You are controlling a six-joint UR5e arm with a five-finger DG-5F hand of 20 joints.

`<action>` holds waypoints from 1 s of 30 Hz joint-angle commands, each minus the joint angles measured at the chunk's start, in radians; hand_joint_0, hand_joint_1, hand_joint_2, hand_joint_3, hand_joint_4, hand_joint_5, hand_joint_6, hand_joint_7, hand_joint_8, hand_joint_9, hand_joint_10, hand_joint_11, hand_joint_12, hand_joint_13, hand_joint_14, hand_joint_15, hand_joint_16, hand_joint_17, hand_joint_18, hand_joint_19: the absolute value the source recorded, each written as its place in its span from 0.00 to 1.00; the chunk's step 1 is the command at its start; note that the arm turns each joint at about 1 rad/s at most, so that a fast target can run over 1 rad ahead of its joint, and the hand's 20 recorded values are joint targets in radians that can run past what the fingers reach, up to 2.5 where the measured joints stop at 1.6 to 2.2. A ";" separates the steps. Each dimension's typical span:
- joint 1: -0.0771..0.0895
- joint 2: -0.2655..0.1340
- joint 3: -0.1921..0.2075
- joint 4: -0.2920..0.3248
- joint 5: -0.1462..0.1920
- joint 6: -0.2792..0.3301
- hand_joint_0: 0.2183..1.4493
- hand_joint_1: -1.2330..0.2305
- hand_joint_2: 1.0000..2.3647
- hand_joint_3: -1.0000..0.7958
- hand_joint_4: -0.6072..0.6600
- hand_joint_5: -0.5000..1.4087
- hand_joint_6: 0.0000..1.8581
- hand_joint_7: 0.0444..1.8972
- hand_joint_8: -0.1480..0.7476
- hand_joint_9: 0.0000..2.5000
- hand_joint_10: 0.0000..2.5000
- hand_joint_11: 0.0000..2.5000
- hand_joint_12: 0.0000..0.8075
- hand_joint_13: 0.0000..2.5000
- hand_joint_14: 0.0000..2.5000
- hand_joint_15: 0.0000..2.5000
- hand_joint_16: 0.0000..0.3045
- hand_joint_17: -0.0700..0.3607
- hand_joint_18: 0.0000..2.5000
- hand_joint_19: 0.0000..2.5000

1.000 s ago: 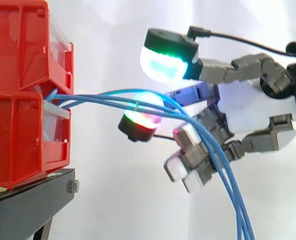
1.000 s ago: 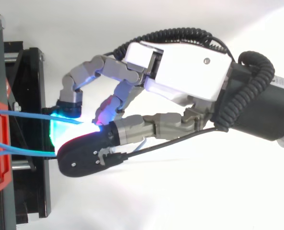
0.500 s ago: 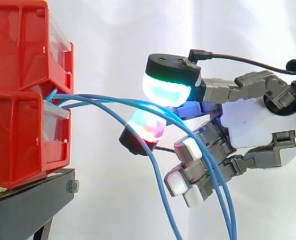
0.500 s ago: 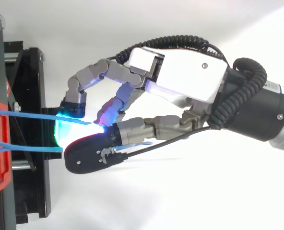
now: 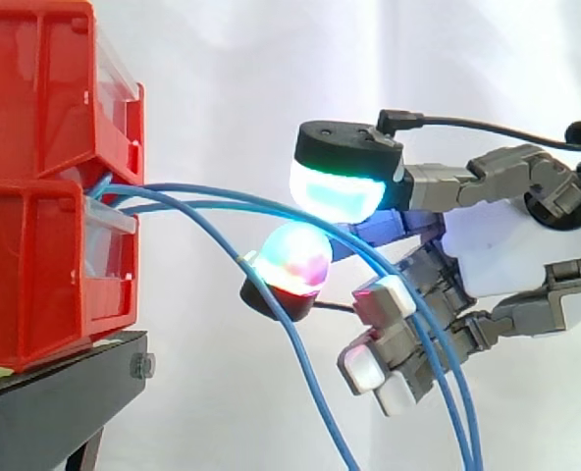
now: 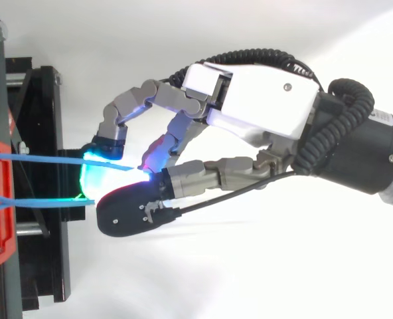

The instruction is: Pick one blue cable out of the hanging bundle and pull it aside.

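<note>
Curling in from 3 o'clock in the side view, the hand (image 5: pixel 506 245) sits well off the red bins (image 5: pixel 45 177), which are stacked at 9 o'clock on the black stand (image 5: pixel 55 402) before the white curtain (image 5: pixel 222 59). The blue cables (image 6: pixel 50 159) come out of the gap between the upper and lower bin and arc toward 3 o'clock. Two of them run between a pair of fingertips: a pad glowing green and cyan (image 5: pixel 338 191) above and a pad glowing pink with a touch of green (image 5: pixel 292 260) just below it, toward 8 o'clock. Past those pads the pair crosses in front of the other fingers and drops toward 5 o'clock, out of the bottom edge. The hand is closed round these two cables, its fingers bent and the two lit pads facing each other across them. How hard the pads press is not clear.

A third strand, the drooping cable (image 5: pixel 315 397), leaves the same gap and falls away early. It passes in front of the pink pad and hangs toward 6 o'clock, apart from the held pair and outside the hand's grasp.

From the top view the hand (image 6: pixel 263 100) reaches toward 9 o'clock, its fingertips above the edge of the stand (image 6: pixel 40 166). One cable runs straight from the bins into the gap between the bent fingers, and a second ends under the dark-backed fingertip at about 8 o'clock.
</note>
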 commanded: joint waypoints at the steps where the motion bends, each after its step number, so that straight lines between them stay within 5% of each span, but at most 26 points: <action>1: -0.001 0.000 0.011 -0.016 -0.001 0.001 0.29 0.38 0.01 0.36 0.50 0.19 0.49 0.42 0.47 0.46 0.01 0.32 0.42 0.37 0.01 0.23 0.17 0.43 0.33 0.22; 15: -0.004 0.001 0.039 -0.054 -0.003 0.001 0.26 0.41 0.00 0.31 0.53 0.20 0.47 0.41 0.48 0.41 0.01 0.26 0.44 0.34 0.01 0.21 0.17 0.44 0.31 0.21; 21: -0.004 0.001 0.047 -0.068 -0.003 0.001 0.29 0.39 0.01 0.38 0.50 0.20 0.47 0.46 0.48 0.41 0.01 0.27 0.43 0.34 0.01 0.21 0.17 0.43 0.30 0.21; 30: -0.005 0.000 0.048 -0.140 0.002 0.018 0.29 0.35 0.01 0.40 0.51 0.19 0.49 0.40 0.46 0.33 0.01 0.25 0.43 0.29 0.01 0.19 0.17 0.43 0.28 0.21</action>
